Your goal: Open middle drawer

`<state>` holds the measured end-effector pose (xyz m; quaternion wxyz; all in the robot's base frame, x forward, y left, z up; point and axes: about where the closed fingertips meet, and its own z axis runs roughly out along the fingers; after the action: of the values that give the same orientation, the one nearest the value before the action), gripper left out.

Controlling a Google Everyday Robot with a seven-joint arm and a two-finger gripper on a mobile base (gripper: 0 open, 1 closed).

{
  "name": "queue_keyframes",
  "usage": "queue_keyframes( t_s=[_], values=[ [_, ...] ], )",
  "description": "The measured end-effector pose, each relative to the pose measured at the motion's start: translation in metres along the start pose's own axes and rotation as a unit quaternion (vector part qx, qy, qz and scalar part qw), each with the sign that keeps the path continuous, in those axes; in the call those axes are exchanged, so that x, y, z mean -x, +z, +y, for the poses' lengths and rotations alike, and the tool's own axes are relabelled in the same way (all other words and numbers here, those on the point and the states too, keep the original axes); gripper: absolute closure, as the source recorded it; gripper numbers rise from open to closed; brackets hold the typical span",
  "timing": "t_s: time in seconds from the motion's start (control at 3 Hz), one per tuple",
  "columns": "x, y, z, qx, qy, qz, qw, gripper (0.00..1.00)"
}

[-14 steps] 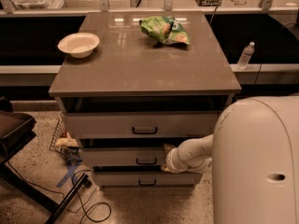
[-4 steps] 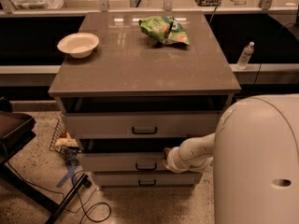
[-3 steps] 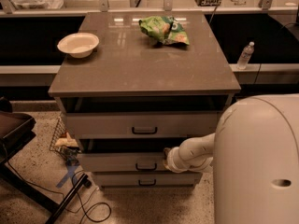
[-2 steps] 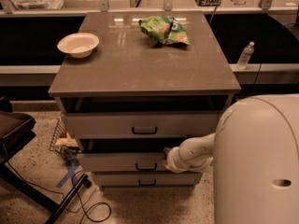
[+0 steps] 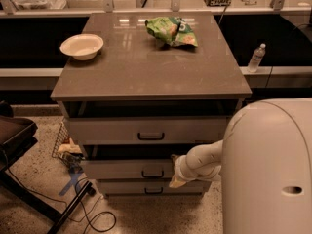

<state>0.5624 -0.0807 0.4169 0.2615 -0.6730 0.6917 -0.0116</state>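
The gripper (image 5: 174, 172) sits against the middle drawer (image 5: 119, 169) front. The drawer's black handle (image 5: 152, 172) lies just left of it. It grips nothing.

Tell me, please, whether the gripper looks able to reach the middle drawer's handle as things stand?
Probably yes: the gripper is at the front of the middle drawer, just right of its black handle, with nothing visible between them. It does not touch the handle.
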Motion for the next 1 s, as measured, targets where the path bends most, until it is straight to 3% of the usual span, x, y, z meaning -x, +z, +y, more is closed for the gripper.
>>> queue_keyframes(
  t_s=[0.67,1.0],
  values=[
    [0.0,0.0,0.0,0.001,0.0,0.0,1.0,0.0],
    [-0.004,-0.003,0.013,0.011,0.004,0.013,0.9998,0.18]
  ],
)
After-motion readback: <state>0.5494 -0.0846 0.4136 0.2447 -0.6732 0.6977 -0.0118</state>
